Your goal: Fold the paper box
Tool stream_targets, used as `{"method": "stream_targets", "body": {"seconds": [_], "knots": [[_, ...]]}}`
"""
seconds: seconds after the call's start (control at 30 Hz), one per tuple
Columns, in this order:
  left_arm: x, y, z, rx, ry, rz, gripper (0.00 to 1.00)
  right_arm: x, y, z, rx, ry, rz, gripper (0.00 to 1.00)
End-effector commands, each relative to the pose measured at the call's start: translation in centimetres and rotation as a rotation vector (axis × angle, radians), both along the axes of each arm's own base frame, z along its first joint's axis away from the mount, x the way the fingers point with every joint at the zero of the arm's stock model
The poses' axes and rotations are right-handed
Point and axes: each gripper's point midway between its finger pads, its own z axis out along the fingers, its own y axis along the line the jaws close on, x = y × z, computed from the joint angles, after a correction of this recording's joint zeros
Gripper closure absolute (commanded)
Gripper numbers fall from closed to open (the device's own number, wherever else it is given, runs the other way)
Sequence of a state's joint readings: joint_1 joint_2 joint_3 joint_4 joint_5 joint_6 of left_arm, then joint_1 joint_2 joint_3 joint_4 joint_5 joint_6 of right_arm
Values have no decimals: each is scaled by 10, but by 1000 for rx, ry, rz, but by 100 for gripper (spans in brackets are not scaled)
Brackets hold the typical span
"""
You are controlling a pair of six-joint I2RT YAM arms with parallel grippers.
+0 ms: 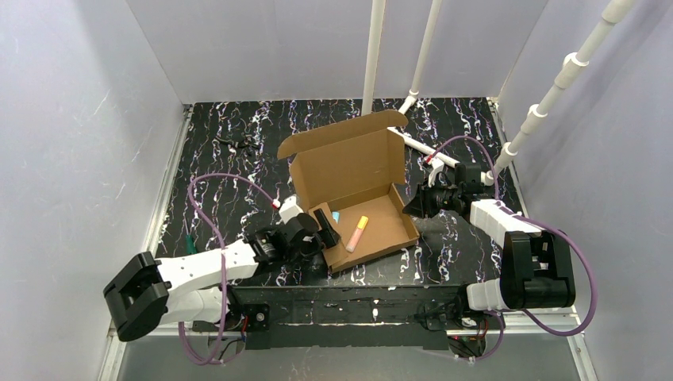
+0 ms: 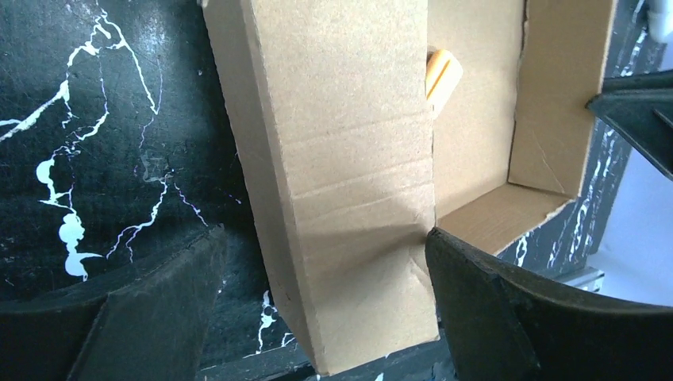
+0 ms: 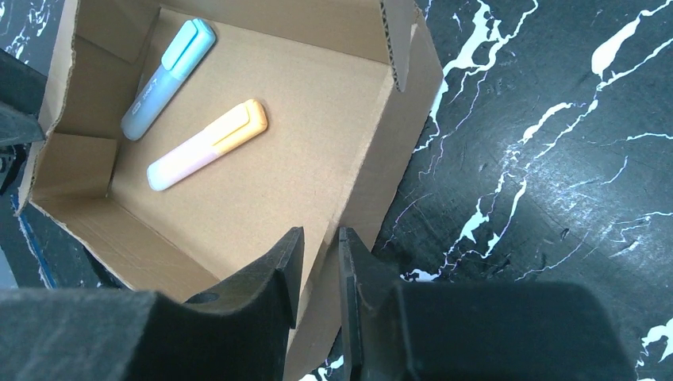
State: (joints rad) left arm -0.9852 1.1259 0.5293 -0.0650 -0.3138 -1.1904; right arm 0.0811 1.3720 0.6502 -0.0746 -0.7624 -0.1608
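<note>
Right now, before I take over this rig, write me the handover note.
Left gripper: open, jaws straddling the left wall of the paper box, not gripping it.
Right gripper: shut on the box's right wall.
Box: mid-table, side walls raised, lid standing open. A blue highlighter and an orange highlighter lie inside.
Done: tray shaped.
Left: bring the lid down and tuck its flaps.
</note>
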Motion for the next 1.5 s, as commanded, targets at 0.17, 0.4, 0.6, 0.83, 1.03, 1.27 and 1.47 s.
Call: {"method": "stream_targets", "body": {"seconds": [0.17,0.4,0.6,0.83,1.03,1.27,1.47], "knots": [[8,22,-13,229,54,60,17,-1,7,10,21,-36,43,68],[16,34,-11,347,39,72,31,-2,7,11,23,-37,45,68],[15,45,-12,393,45,75,48,-3,8,11,23,-38,51,68],[13,46,-15,433,73,52,67,-6,13,10,26,-38,79,68],[17,45,-15,538,101,-2,78,-8,15,9,27,-36,91,68],[21,40,-11,563,96,-42,100,-7,15,3,2,-26,86,68],[17,31,-6,480,60,-98,91,-9,16,12,9,-51,114,60]]}}
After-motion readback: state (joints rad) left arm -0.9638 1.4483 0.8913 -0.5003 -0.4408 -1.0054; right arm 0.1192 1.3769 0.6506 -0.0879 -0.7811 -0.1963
